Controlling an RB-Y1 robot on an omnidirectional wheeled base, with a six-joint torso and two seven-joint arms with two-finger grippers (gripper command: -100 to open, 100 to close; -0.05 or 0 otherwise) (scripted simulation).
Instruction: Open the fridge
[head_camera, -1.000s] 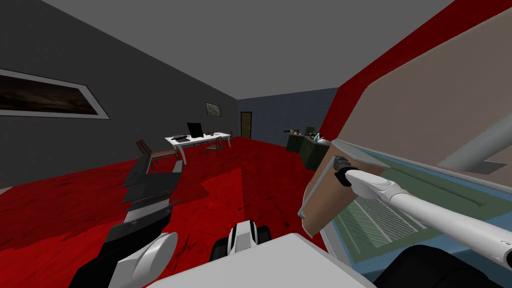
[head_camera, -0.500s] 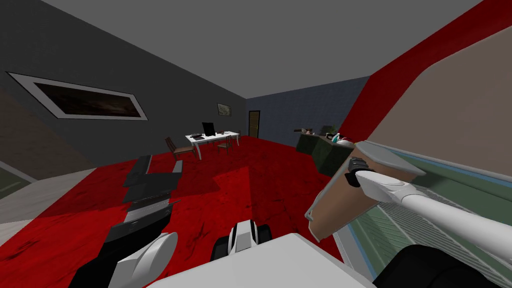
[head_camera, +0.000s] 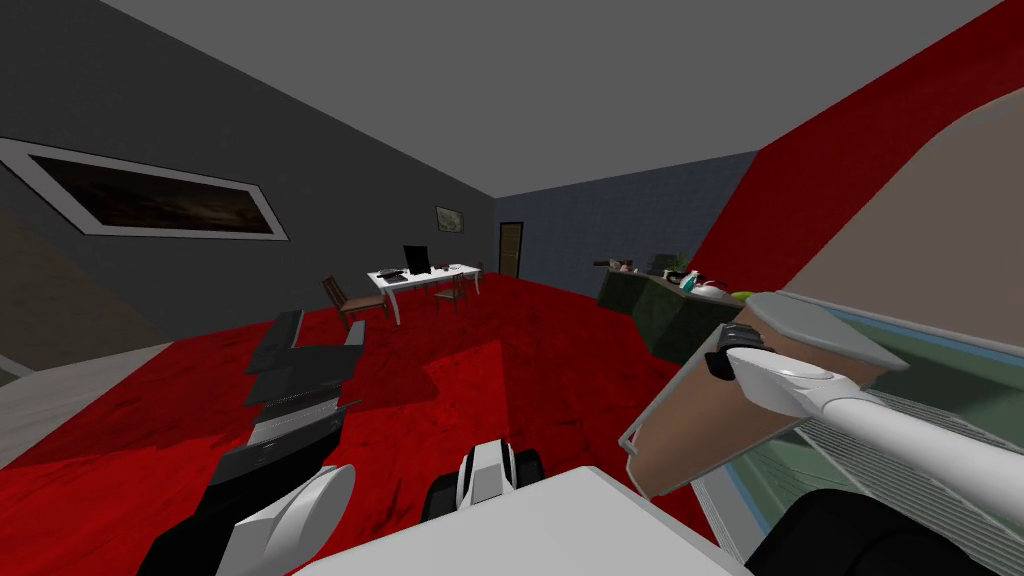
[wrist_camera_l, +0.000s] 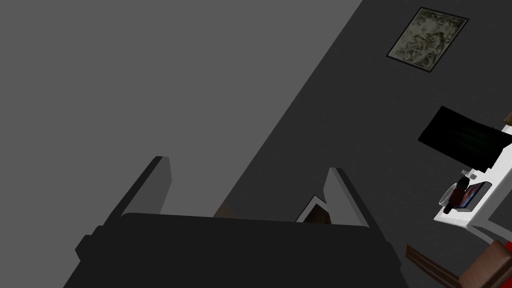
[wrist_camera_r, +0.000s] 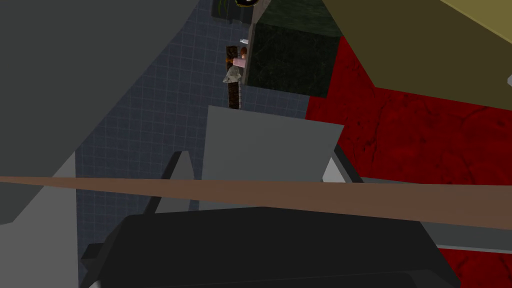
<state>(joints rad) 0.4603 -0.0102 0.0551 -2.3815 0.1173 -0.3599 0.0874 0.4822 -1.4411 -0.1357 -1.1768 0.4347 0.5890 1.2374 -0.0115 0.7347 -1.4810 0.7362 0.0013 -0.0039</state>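
Door (head_camera: 690, 425) swung out from fridge (head_camera: 940, 365) (brown face roomward), long edge slanting toward me; right gripper (wrist_camera_r: 257, 155) spread astride its grey slab (wrist_camera_r: 270, 135); left gripper (wrist_camera_l: 247, 172) spread.

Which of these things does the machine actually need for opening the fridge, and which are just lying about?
For the job:
fridge door
grey handle
right pincer, at the handle

Just lying about:
white desk
monitor
chair
wall picture
dark green counter
left pincer, idle and open
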